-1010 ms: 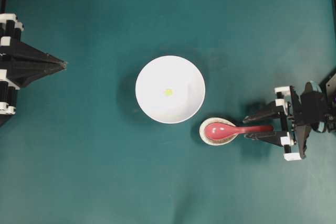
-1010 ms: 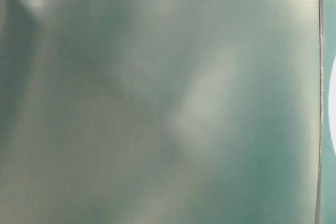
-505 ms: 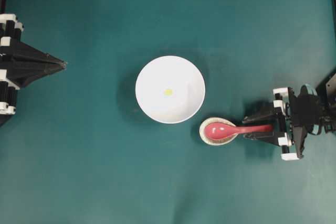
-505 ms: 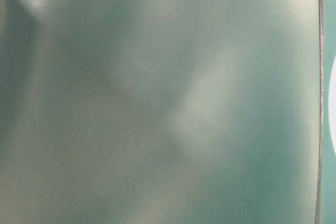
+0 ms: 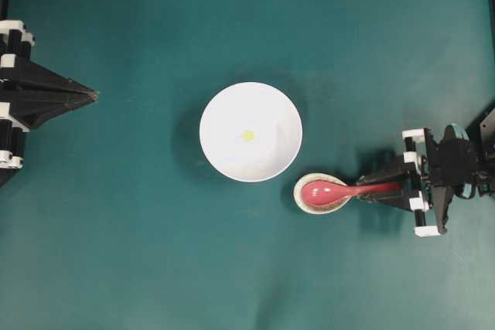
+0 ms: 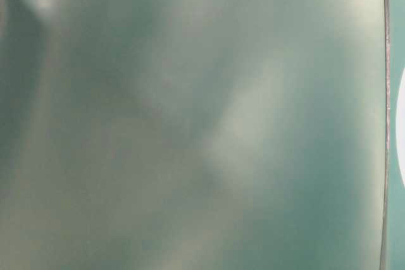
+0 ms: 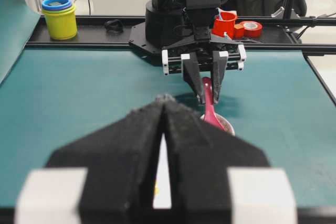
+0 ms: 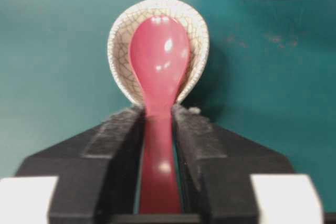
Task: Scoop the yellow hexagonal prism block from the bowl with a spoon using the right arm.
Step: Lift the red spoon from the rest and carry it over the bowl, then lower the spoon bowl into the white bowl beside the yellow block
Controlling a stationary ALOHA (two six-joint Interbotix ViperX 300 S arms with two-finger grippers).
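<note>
Right wrist view, bottom: the right hand has its fingers against both sides of the pink-red spoon handle, grasping it. The head lies in a small crackled dish. Lift and scoop remain. Farther off, overhead centre, the tiny yellow hexagonal prism block sits in the white bowl. Left hand clenched.

The right gripper is the only thing that changes. A sec ago its two fingers stand wide apart, one on each side of the spoon handle. Now they're squeezed in close to the handle. In the right wrist view the black pads sit right against the red handle on both sides, w/ hardly any gap.
</note>
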